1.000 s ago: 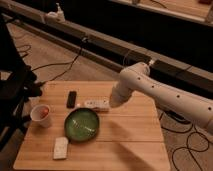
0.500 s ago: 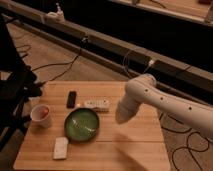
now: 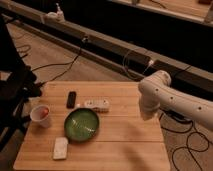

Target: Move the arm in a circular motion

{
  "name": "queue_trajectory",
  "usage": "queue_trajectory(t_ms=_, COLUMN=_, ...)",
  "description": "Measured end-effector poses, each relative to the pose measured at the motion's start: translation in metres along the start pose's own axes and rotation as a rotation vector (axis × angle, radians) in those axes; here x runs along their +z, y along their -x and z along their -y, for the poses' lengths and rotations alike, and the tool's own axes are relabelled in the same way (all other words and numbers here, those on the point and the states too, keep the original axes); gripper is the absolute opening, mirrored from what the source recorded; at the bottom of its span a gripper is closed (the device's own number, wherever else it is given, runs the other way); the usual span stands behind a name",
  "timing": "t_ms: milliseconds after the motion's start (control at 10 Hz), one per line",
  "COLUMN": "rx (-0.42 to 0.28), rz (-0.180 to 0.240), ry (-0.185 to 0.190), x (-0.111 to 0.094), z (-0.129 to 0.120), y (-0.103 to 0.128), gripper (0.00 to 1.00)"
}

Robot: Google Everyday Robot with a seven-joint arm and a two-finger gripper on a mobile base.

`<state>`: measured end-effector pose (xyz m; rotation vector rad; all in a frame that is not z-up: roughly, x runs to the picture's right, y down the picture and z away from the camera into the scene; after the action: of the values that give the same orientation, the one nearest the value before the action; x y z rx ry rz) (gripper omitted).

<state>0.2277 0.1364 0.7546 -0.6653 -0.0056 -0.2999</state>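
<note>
The arm [image 3: 176,100] is cut off by the right edge; the gripper is not discernible past its down-turned end at the right side of the table [image 3: 125,145]. The dark mass [image 3: 12,95] on the left runs off the left edge, and the reddish contents of the cup [image 3: 41,120] are too small to identify.

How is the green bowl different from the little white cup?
The green bowl is wide and shallow; the white cup is narrower and taller. The green bowl is dark green, the white cup is white. The white cup holds something reddish; the green bowl looks empty. Both sit upright on the wooden table, well left of the arm, whose gripper hangs over the table's right side.
</note>
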Motion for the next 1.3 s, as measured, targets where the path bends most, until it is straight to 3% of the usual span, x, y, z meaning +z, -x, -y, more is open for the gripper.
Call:
queue_trajectory(t_ms=100, rx=0.009, rz=-0.041, ry=-0.02, x=-0.004, z=0.022, y=-0.006, gripper=0.0)
queue_trajectory(t_ms=300, rx=-0.005, rz=-0.066, ry=-0.055, x=-0.01, z=0.06, y=0.007, gripper=0.0)
queue_trajectory(t_ms=400, rx=-0.027, rz=-0.058, ry=-0.071, x=-0.012, z=0.079, y=0.027, gripper=0.0)
queue_trajectory(t_ms=600, rx=-0.091, rz=-0.001, ry=-0.096, x=-0.013, z=0.101, y=0.08, gripper=0.0)
queue_trajectory(t_ms=800, rx=-0.171, rz=0.078, ry=-0.093, x=-0.013, z=0.095, y=0.135, gripper=0.0)
queue_trajectory(t_ms=900, rx=-0.229, rz=0.121, ry=-0.077, x=-0.012, z=0.078, y=0.161, gripper=0.0)
queue_trajectory(t_ms=1100, rx=-0.289, rz=0.184, ry=-0.049, x=-0.012, z=0.046, y=0.187, gripper=0.0)
queue_trajectory(t_ms=1300, rx=-0.293, rz=0.228, ry=-0.023, x=-0.012, z=0.017, y=0.19, gripper=0.0)
